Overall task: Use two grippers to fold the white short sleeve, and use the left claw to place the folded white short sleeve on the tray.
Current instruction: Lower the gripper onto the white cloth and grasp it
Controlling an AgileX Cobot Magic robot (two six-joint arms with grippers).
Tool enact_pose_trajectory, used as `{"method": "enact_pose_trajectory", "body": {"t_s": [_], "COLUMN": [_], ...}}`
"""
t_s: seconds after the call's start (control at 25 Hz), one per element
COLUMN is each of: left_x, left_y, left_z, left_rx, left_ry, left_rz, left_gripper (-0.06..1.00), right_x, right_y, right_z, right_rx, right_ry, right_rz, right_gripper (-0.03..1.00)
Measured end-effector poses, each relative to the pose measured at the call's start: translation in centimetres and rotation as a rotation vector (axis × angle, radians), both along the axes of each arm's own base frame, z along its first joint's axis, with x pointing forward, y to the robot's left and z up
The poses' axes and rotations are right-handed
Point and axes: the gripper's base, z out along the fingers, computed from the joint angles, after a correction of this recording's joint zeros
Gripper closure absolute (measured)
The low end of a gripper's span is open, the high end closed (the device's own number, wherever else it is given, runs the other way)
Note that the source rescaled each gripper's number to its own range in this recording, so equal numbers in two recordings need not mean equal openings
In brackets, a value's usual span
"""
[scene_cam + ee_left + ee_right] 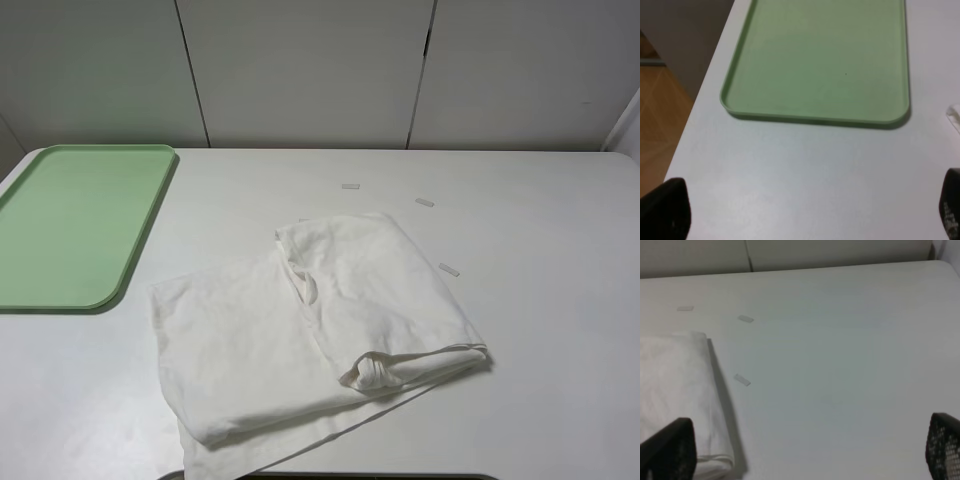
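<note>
The white counter [560, 330] fills most of the overhead frame, and the white short sleeve [250, 350] lies on it in the lower centre, rumpled and already lapped partly over itself, with its right half doubled across the left. The collar opening [305, 287] shows near the middle, and one sleeve [368, 374] is bunched into a knot toward the lower right. The pale green tray [70, 225] sits at the left edge of the frame, bare, near the shirt's upper left corner but not touching it. Three small tape strips [350, 186] lie on the counter above and to the right of the shirt. Neither arm shows in the overhead view. In the wrist views the left tool [807, 215] hangs over bare counter just short of the tray's end, and the right tool [805, 450] hangs beside the shirt's folded edge, both with jaws spread wide and holding nothing. The shirt looks light, limp and thin, so it will likely sag and drape once lifted and may drag across the smooth counter. The clean outer corners and hem edges seem the best places to pinch, since the stacked layers near the knot could come up unevenly.
</note>
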Motion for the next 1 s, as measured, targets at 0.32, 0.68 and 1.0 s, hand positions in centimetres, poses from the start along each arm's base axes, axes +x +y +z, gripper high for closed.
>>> {"method": "enact_pose_trajectory", "body": {"t_s": [0.32, 0.68, 1.0], "left_x": [0.0, 0.3, 4.9], "left_y": [0.0, -0.8, -4.9], "left_z": [0.0, 0.2, 1.4], "left_rx": [0.000, -0.083, -0.422], "left_ry": [0.000, 0.010, 0.108], "left_rz": [-0.002, -0.048, -0.332], "left_gripper": [-0.06, -0.06, -0.04], "right_x": [0.0, 0.0, 0.0], "right_y": [0.0, 0.0, 0.0], "right_z": [0.0, 0.0, 0.0], "right_rx": [0.000, 0.000, 0.000], "right_ry": [0.000, 0.000, -0.001], "right_rz": [0.000, 0.000, 0.000], "right_gripper": [-0.03, -0.03, -0.03]}}
